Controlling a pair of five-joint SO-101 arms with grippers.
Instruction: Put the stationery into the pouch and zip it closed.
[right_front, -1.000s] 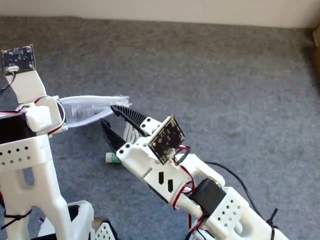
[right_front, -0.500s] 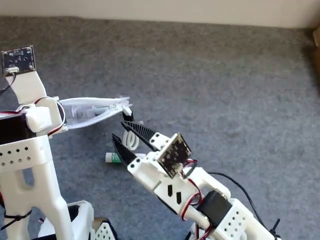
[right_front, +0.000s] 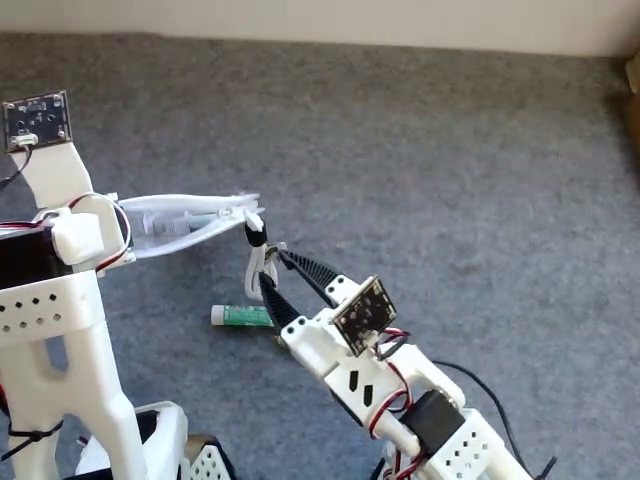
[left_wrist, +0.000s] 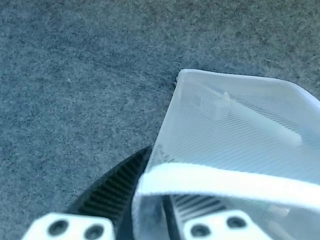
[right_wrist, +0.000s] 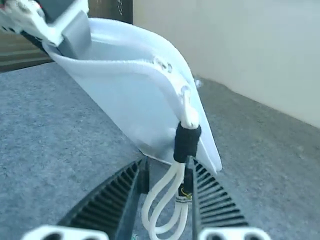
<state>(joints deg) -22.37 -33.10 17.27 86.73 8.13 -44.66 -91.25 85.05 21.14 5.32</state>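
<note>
The white mesh pouch (right_front: 190, 222) hangs above the grey carpet, one end held by my left gripper (left_wrist: 152, 192), which is shut on its rim. A pale pen-like item (left_wrist: 260, 122) shows through the mesh. From the pouch's other end dangles a white zipper pull loop (right_wrist: 167, 200) with a black sleeve (right_wrist: 186, 142). My right gripper (right_wrist: 167, 167) is part open around that loop, its black fingers (right_front: 300, 268) on both sides of the cord. A green-and-white glue stick (right_front: 240, 316) lies on the carpet just below the right gripper (right_front: 272, 266).
The left arm's white body (right_front: 55, 300) stands at the left edge. The right arm (right_front: 400, 400) stretches in from the lower right. Open grey carpet (right_front: 450, 150) spreads over the far and right side, ending at a pale wall (right_front: 350, 15).
The right gripper drew back from beside the pouch toward the near edge and brought its part-open fingers to the zipper pull loop. The glue stick came out from under it. The left arm stayed still.
</note>
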